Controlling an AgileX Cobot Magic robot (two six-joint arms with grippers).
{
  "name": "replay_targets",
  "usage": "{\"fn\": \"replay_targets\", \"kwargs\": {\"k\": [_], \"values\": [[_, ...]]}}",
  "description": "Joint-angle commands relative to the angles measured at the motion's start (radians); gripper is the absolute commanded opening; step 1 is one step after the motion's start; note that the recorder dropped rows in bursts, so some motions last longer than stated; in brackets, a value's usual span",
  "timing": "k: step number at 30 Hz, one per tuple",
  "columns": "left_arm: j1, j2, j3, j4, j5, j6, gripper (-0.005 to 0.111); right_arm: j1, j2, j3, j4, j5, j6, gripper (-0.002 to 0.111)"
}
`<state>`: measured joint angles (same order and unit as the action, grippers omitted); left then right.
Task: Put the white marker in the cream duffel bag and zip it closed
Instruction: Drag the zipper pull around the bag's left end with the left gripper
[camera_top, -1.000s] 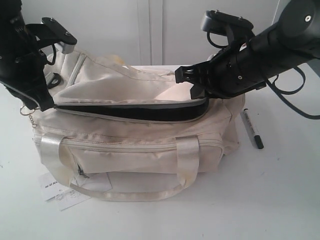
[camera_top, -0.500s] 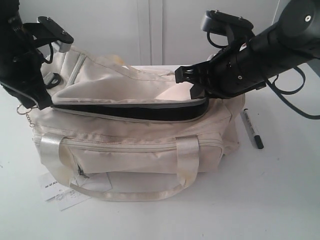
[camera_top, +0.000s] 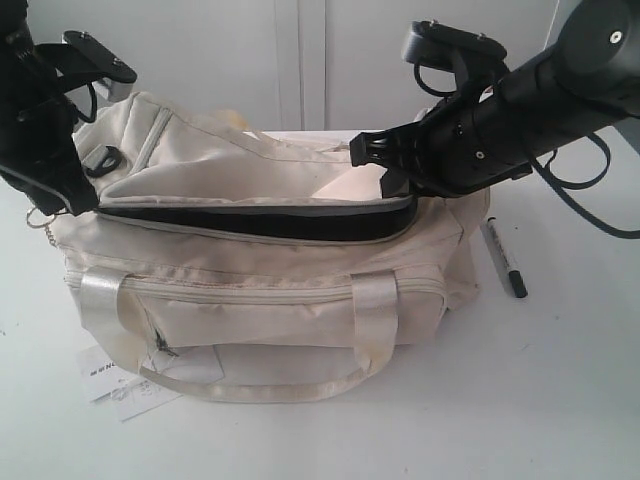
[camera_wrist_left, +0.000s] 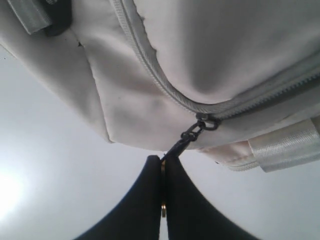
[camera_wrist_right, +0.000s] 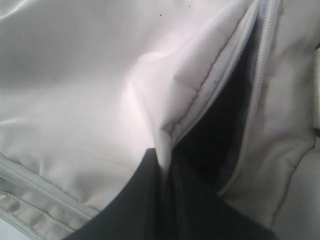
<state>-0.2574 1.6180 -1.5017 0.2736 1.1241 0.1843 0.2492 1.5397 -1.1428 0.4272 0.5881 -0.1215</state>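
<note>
The cream duffel bag (camera_top: 270, 300) lies on the white table with its top zipper open along a wide dark slot. My left gripper (camera_wrist_left: 164, 162) is shut on the gold zipper charm (camera_wrist_left: 163, 207), whose dark chain runs to the slider (camera_wrist_left: 206, 121) at the bag's left end. My right gripper (camera_wrist_right: 166, 160) is shut on the bag's top flap (camera_wrist_right: 100, 100) beside the open slot, holding it raised at the right end (camera_top: 385, 165). The white marker (camera_top: 503, 258) lies on the table to the right of the bag, black cap toward the front.
A white paper tag (camera_top: 115, 385) sticks out under the bag's front left corner. Shiny strap handles (camera_top: 375, 315) hang down the bag's front. White cabinet doors (camera_top: 300, 60) stand behind. Bare table (camera_top: 520, 400) spreads in front and to the right.
My left gripper has moved further left with the zipper charm, pulling the bag's left end with it. The right arm and the marker have not moved.
</note>
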Motion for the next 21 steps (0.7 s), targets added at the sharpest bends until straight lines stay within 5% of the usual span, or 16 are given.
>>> {"fn": "replay_targets", "kwargs": {"k": [1, 21], "values": [[0.008, -0.013, 0.005, 0.052, 0.016, -0.043, 0.000, 0.000, -0.014, 0.003, -0.018, -0.007, -0.014, 0.000], [0.026, 0.000, 0.005, 0.077, -0.085, -0.079, 0.000, 0.000, -0.014, 0.003, -0.018, 0.008, -0.007, 0.000]]}}
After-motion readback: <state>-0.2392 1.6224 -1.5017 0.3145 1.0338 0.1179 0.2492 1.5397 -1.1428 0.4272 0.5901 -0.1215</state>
